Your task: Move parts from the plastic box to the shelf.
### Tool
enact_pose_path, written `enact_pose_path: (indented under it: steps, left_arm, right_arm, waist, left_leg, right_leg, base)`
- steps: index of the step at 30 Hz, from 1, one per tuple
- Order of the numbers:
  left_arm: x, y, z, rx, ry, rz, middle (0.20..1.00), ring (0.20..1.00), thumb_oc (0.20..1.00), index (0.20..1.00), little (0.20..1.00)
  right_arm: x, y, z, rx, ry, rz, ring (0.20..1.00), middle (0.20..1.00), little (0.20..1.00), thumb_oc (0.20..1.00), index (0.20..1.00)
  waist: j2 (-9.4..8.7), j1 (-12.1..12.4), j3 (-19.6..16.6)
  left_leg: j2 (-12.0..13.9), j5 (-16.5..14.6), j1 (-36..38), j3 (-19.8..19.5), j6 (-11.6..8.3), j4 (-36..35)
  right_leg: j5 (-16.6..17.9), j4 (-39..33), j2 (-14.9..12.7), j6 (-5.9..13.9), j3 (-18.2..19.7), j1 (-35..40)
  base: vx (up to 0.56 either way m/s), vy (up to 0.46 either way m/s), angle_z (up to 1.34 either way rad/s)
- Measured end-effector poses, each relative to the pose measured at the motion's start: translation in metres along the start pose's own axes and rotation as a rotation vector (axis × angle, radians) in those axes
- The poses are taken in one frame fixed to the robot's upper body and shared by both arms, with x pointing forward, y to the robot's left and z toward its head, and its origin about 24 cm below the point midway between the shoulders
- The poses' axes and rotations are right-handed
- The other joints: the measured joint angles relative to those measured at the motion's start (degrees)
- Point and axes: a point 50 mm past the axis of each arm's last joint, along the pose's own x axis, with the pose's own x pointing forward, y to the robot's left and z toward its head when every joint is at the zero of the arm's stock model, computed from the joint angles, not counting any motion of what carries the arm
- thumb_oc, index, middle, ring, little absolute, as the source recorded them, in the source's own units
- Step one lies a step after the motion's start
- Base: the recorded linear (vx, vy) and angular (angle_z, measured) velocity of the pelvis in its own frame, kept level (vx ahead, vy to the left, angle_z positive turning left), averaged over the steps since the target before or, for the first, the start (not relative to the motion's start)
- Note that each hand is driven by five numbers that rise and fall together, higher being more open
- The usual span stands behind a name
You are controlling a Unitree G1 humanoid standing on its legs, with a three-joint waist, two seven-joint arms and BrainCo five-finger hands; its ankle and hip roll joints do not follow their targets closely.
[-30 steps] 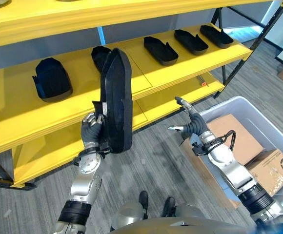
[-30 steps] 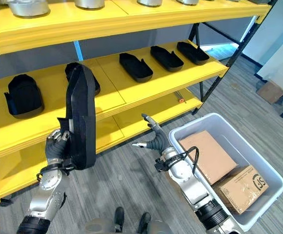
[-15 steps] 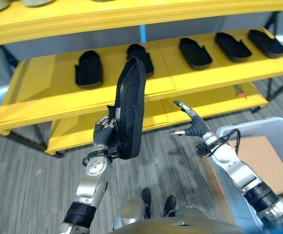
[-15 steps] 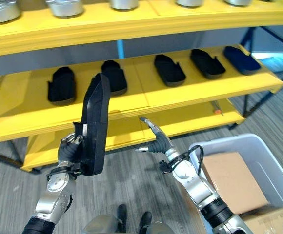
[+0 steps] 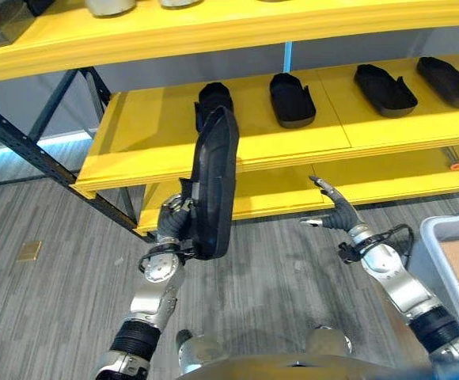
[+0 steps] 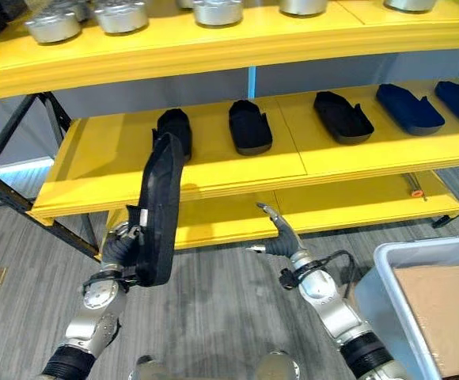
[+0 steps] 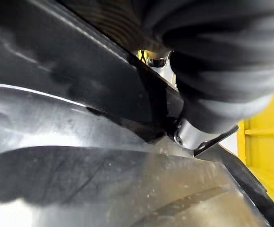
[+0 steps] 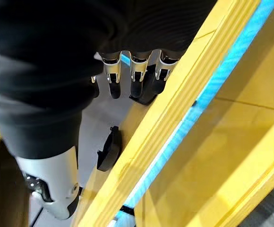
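Within the curled fingers of the left hand (image 5: 172,227) a long black part (image 5: 214,184) is clasped by its lower end and held upright, its top level with the yellow shelf (image 5: 150,138) beyond. Past those fingertips, black parts (image 6: 250,126) are laid in a row on that shelf. Beside it, the right hand (image 5: 336,214) is held with fingers straight and spread, nothing in it; behind its wrist, the plastic box (image 6: 385,269) is seen.

Grey plank flooring (image 5: 47,309) is laid beneath the left hand (image 5: 170,226) — a yellow shelf (image 6: 95,154) on dark steel bracing is stood just beyond it, backed by a grey wall (image 6: 134,91), with bluish light (image 6: 12,168) cast low, off to its left.
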Motion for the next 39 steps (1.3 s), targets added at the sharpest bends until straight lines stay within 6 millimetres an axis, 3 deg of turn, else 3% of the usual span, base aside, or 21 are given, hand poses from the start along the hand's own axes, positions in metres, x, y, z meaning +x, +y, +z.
enact_pose_path:
  steps: [3, 7, 8, 10, 11, 12, 13, 14, 15, 16, 17, 20, 21, 22, 23, 24, 26, 30, 32, 35, 39]
  left_arm:
    - [0.006, 0.014, 0.011, 0.044, -0.036, 0.044, 0.200, 0.200, 0.200, 0.200, 0.200]
    - [0.007, 0.024, 0.014, 0.067, -0.045, 0.079, 0.200, 0.200, 0.200, 0.200, 0.200]
    - [0.008, 0.024, 0.015, 0.067, -0.047, 0.080, 0.200, 0.200, 0.200, 0.200, 0.200]
    - [0.007, 0.027, 0.015, 0.065, -0.047, 0.092, 0.200, 0.200, 0.200, 0.200, 0.200]
    - [0.009, 0.027, 0.014, 0.094, -0.042, 0.085, 0.200, 0.200, 0.200, 0.200, 0.200]
    - [0.012, 0.027, 0.004, 0.177, 0.011, 0.066, 0.200, 0.200, 0.200, 0.200, 0.200]
    - [0.012, 0.028, 0.005, 0.194, 0.010, 0.066, 0.200, 0.200, 0.200, 0.200, 0.200]
    - [0.015, 0.029, 0.008, 0.208, -0.002, 0.068, 0.200, 0.200, 0.200, 0.200, 0.200]
    - [0.018, 0.029, 0.013, 0.218, -0.020, 0.071, 0.200, 0.200, 0.200, 0.200, 0.200]
    - [0.019, 0.030, 0.017, 0.230, -0.035, 0.073, 0.200, 0.200, 0.200, 0.200, 0.200]
    - [0.021, 0.028, 0.020, 0.229, -0.047, 0.066, 0.200, 0.200, 0.200, 0.200, 0.200]
    - [0.020, 0.025, 0.016, 0.214, -0.027, 0.069, 0.200, 0.200, 0.200, 0.200, 0.200]
    - [0.022, 0.034, 0.022, 0.216, -0.041, 0.096, 0.200, 0.200, 0.200, 0.200, 0.200]
    - [0.023, 0.038, 0.022, 0.213, -0.032, 0.113, 0.200, 0.200, 0.200, 0.200, 0.200]
    - [0.022, 0.033, 0.019, 0.198, -0.026, 0.107, 0.200, 0.200, 0.200, 0.200, 0.200]
    - [0.021, 0.026, 0.016, 0.173, -0.020, 0.105, 0.200, 0.200, 0.200, 0.200, 0.200]
    - [0.023, 0.019, 0.018, 0.152, -0.032, 0.102, 0.200, 0.200, 0.200, 0.200, 0.200]
    - [0.019, 0.009, 0.009, 0.151, 0.001, 0.056, 0.200, 0.200, 0.200, 0.200, 0.200]
    - [0.014, 0.012, 0.003, 0.159, 0.023, 0.056, 0.200, 0.200, 0.200, 0.200, 0.200]
    - [0.004, 0.021, -0.001, 0.156, 0.030, 0.081, 0.200, 0.200, 0.200, 0.200, 0.200]
    - [0.006, 0.016, 0.010, 0.130, -0.014, 0.084, 0.200, 0.200, 0.200, 0.200, 0.200]
  right_arm:
    - [0.002, 0.021, 0.005, 0.048, -0.022, 0.055, 1.000, 1.000, 1.000, 1.000, 1.000]
    - [0.004, 0.021, 0.007, 0.055, -0.028, 0.055, 1.000, 1.000, 1.000, 1.000, 1.000]
    - [0.004, 0.019, 0.008, 0.052, -0.031, 0.051, 1.000, 1.000, 1.000, 1.000, 1.000]
    - [0.004, 0.021, 0.008, 0.052, -0.034, 0.062, 1.000, 1.000, 1.000, 1.000, 1.000]
    - [0.001, 0.023, 0.005, 0.064, -0.020, 0.061, 1.000, 1.000, 1.000, 1.000, 1.000]
    - [0.002, 0.023, 0.005, 0.099, -0.009, 0.036, 1.000, 1.000, 1.000, 1.000, 1.000]
    - [0.004, 0.018, 0.007, 0.092, -0.019, 0.023, 1.000, 1.000, 1.000, 1.000, 1.000]
    - [0.006, 0.017, 0.011, 0.086, -0.038, 0.027, 1.000, 1.000, 1.000, 1.000, 1.000]
    - [0.006, 0.020, 0.013, 0.088, -0.046, 0.037, 1.000, 1.000, 1.000, 1.000, 1.000]
    - [0.008, 0.026, 0.016, 0.105, -0.056, 0.054, 1.000, 1.000, 1.000, 1.000, 1.000]
    - [0.013, 0.025, 0.022, 0.101, -0.080, 0.061, 1.000, 1.000, 1.000, 1.000, 1.000]
    - [0.012, 0.031, 0.023, 0.099, -0.082, 0.099, 1.000, 1.000, 1.000, 1.000, 1.000]
    - [0.017, 0.034, 0.033, 0.114, -0.121, 0.098, 1.000, 1.000, 1.000, 1.000, 1.000]
    - [0.018, 0.035, 0.036, 0.123, -0.139, 0.090, 1.000, 1.000, 1.000, 1.000, 1.000]
    - [0.016, 0.035, 0.034, 0.112, -0.132, 0.100, 1.000, 1.000, 1.000, 1.000, 1.000]
    - [0.012, 0.037, 0.030, 0.086, -0.124, 0.129, 1.000, 1.000, 1.000, 1.000, 1.000]
    - [0.007, 0.034, 0.028, 0.066, -0.121, 0.139, 1.000, 1.000, 1.000, 1.000, 1.000]
    - [0.008, 0.020, 0.030, 0.023, -0.137, 0.096, 1.000, 1.000, 1.000, 1.000, 1.000]
    - [0.006, 0.021, 0.027, 0.026, -0.125, 0.095, 1.000, 1.000, 1.000, 1.000, 1.000]
    - [0.006, 0.017, 0.016, 0.016, -0.081, 0.092, 1.000, 1.000, 1.000, 1.000, 1.000]
    - [0.018, 0.006, 0.035, -0.115, -0.183, 0.098, 1.000, 1.000, 1.000, 1.000, 1.000]
  waist:
    - [-3.97, 1.7, -0.2]
    - [-3.09, 2.8, -0.9]
    - [-2.83, 2.7, -1.0]
    - [-2.79, 3.1, -1.0]
    - [-4.00, 2.7, -0.9]
    - [-5.02, 4.1, -1.0]
    - [-5.15, 4.1, -1.0]
    - [-4.57, 4.4, -1.4]
    - [-6.26, 4.2, -1.9]
    - [-8.33, 3.6, -3.0]
    - [-8.54, 4.2, -2.7]
    - [-7.03, 5.2, -2.5]
    - [-8.97, 6.8, -2.7]
    - [-7.36, 5.5, -1.5]
    - [-5.69, 5.3, -0.8]
    - [-4.51, 4.9, -0.3]
    - [-4.29, 2.4, 1.1]
    - [-7.06, -0.8, 1.3]
    - [-6.25, 0.5, 1.2]
    - [-4.48, 2.3, 0.5]
    - [-3.30, 3.2, -0.3]
  left_leg:
    - [-4.3, -2.1, 0.4, -0.1, 0.74, -0.9]
    - [-5.2, -7.5, 1.9, -1.3, -0.10, -0.3]
    - [-5.2, -7.2, 2.0, -1.5, -2.41, -0.2]
    - [-4.9, -6.9, 1.9, -1.2, -2.53, -0.5]
    - [-5.7, -7.2, 1.7, -1.9, -1.46, 0.2]
    - [-10.2, -12.0, -0.7, -3.3, 3.05, 4.9]
    - [-11.5, -12.7, -1.2, -5.0, 3.90, 5.6]
    - [-11.1, -13.3, -1.3, -4.4, 2.83, 6.2]
    - [-11.3, -13.1, -1.2, -3.0, 0.95, 6.0]
    - [-11.7, -14.7, -3.8, -2.9, 2.01, 10.0]
    - [-14.7, -18.5, -6.8, -1.7, 9.08, 14.8]
    - [-13.9, -15.9, -2.8, 2.2, 7.69, 8.7]
    - [-15.9, -14.4, -1.0, 5.2, 7.03, 5.8]
    - [-15.9, -14.9, -1.1, 5.4, 7.78, 5.7]
    - [-16.4, -14.1, -0.1, 5.2, 9.42, 2.6]
    - [-16.8, -11.4, 0.4, 4.1, 10.21, -0.4]
    - [-17.3, -9.6, 0.4, 1.5, 11.46, -3.8]
    - [-22.5, -9.1, 0.9, -2.6, 11.76, -5.0]
    - [-23.1, -9.1, 4.1, -4.8, 10.45, -7.1]
    - [-19.6, -10.3, 7.0, -6.0, 7.20, -7.2]
    - [-17.7, -10.9, 7.7, -4.4, 6.20, -5.7]
  right_leg:
    - [4.1, -2.6, -2.4, 1.01, 3.6, -1.2]
    - [7.0, -7.8, -2.2, 2.60, 3.4, 3.1]
    - [7.4, -7.9, -2.3, 2.67, 3.5, 3.1]
    - [6.0, -4.9, -2.1, 2.72, 3.5, 1.3]
    - [5.9, -3.9, -2.1, 2.37, 4.3, 0.4]
    - [10.7, -10.0, -2.9, 0.47, 4.9, 3.0]
    - [14.1, -12.0, -2.1, 0.03, 5.2, 2.3]
    - [15.7, -13.6, -1.4, -0.30, 5.1, 2.3]
    - [15.7, -15.1, -1.7, -0.29, 4.5, 2.2]
    - [12.6, -19.3, -1.4, -1.16, 3.1, 1.6]
    - [9.2, -19.4, -2.8, -5.23, 1.6, -0.3]
    - [9.7, -5.5, -3.9, -1.68, -4.8, -2.9]
    - [18.5, -6.1, -3.8, -2.98, -9.4, -1.5]
    - [24.1, -6.5, -4.2, -2.99, -10.7, -1.6]
    - [26.1, -3.1, -4.4, -0.10, -10.1, -4.7]
    - [17.2, 2.7, -0.9, 2.63, -7.5, -7.7]
    - [7.0, -0.1, 9.2, 2.30, -0.9, -8.3]
    - [7.4, -10.7, 11.8, 1.40, 4.3, -8.4]
    - [12.4, -15.1, 11.9, -3.23, 4.1, -4.2]
    - [13.3, -20.0, 16.0, -9.11, 0.6, 1.6]
    - [11.2, -20.7, 17.9, -11.22, 0.2, 3.5]
  base:
    - [0.05, 0.468, -0.15]
    - [0.03, 0.179, -0.05]
    - [0.00, 0.000, -0.04]
    - [0.09, 0.500, -0.04]
    - [0.10, 0.737, -0.28]
    - [0.02, 0.307, -0.58]
    - [0.00, 0.292, -0.86]
    - [-0.03, 0.188, -0.75]
    - [-0.05, 0.454, -0.68]
    - [-0.07, 0.474, -1.05]
    - [-0.08, 0.476, -1.24]
    - [-0.05, 0.245, -0.82]
    - [0.01, 0.245, -0.60]
    - [0.07, 0.186, -0.69]
    - [0.17, 0.123, -0.25]
    - [0.25, 0.084, -0.15]
    - [0.25, 0.048, 0.52]
    - [0.15, -0.068, 0.74]
    - [0.18, -0.094, 0.99]
    - [0.24, -0.102, 0.28]
    - [0.17, -0.044, 0.00]
